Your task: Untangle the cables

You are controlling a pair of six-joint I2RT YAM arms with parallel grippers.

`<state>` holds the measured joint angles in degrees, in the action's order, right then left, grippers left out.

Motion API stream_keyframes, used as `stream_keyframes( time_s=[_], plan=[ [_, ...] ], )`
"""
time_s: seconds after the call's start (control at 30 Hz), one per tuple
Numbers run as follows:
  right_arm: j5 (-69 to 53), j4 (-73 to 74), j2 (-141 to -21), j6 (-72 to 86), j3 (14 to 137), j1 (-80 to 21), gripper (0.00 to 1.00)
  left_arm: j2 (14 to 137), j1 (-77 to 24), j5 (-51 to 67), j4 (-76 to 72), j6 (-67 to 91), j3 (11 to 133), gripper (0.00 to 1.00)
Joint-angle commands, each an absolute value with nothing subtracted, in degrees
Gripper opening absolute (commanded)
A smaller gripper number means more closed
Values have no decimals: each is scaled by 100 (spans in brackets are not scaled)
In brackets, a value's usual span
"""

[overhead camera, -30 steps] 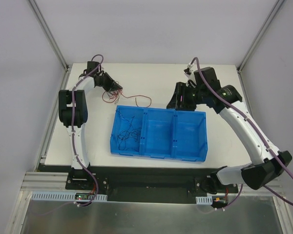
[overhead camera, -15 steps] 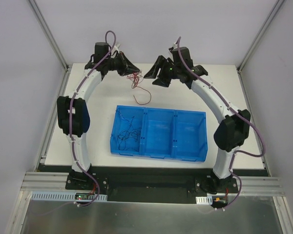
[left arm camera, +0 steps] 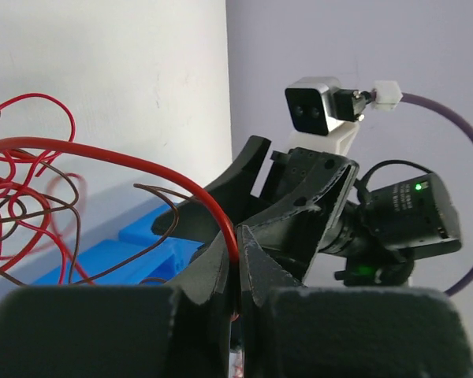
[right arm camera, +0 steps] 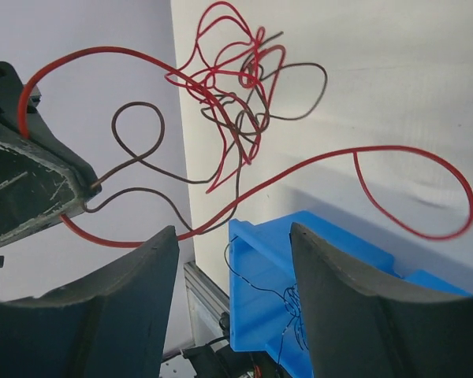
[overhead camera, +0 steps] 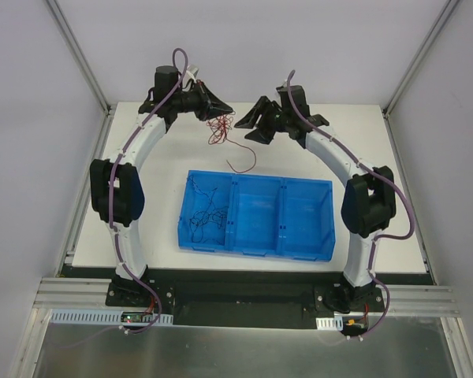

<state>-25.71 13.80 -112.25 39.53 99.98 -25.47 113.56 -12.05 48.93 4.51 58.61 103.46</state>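
My left gripper (overhead camera: 221,109) is raised over the table's far side and shut on a tangle of red and dark brown cables (overhead camera: 218,128). The red wire (left arm camera: 142,163) runs between its closed fingertips (left arm camera: 213,264). The tangle (right arm camera: 236,102) hangs in front of my right gripper (overhead camera: 244,124), which is open and empty just right of it. One red loop (overhead camera: 243,161) hangs down toward the blue tray (overhead camera: 307,230). More thin black cables (overhead camera: 207,216) lie knotted in the tray's left compartment, also seen in the right wrist view (right arm camera: 288,303).
The blue three-compartment tray sits mid-table. The middle and right compartments (overhead camera: 306,214) hold no clear tangle. The white table (overhead camera: 154,197) extends around it, with metal frame rails (overhead camera: 77,55) at the back corners.
Both arms have moved to the far middle and come close together. The left gripper has lifted the red tangle off the table, and the right gripper has swung left to face it.
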Motion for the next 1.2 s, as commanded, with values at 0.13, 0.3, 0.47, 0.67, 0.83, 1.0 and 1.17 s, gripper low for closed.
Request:
stream_keyframes(
  time_s=[0.13, 0.3, 0.47, 0.67, 0.83, 1.0, 1.17],
  plan=[
    [-2980, 237, -11390, 4139, 10142, -2654, 62, 11127, -1494, 4904, 18, 6925, 10529, 0],
    [-2918, -211, -11601, 4543, 10143, -2663, 59, 11162, -1678, 4922, 18, 7145, 10635, 0],
    [-2532, -325, -11584, 4763, 9669, -2453, 27, 10978, -1687, 4957, 18, 7085, 10661, 0],
    [-2408, -27, -11444, 4614, 9518, -1856, 1, 10557, -1670, 4984, 324, 6690, 10328, 0],
    [-1618, 1001, -11127, 3824, 9405, -1372, 0, 10354, -1591, 4869, 948, 6092, 10301, 3],
    [-977, 2187, -11145, 3271, 9878, -888, 0, 10240, -1494, 4764, 1230, 5775, 10300, 0],
    [-37, 2925, -11127, 2436, 10422, -589, 0, 10187, -1415, 4623, 1511, 5511, 10529, 0]
  ],
)
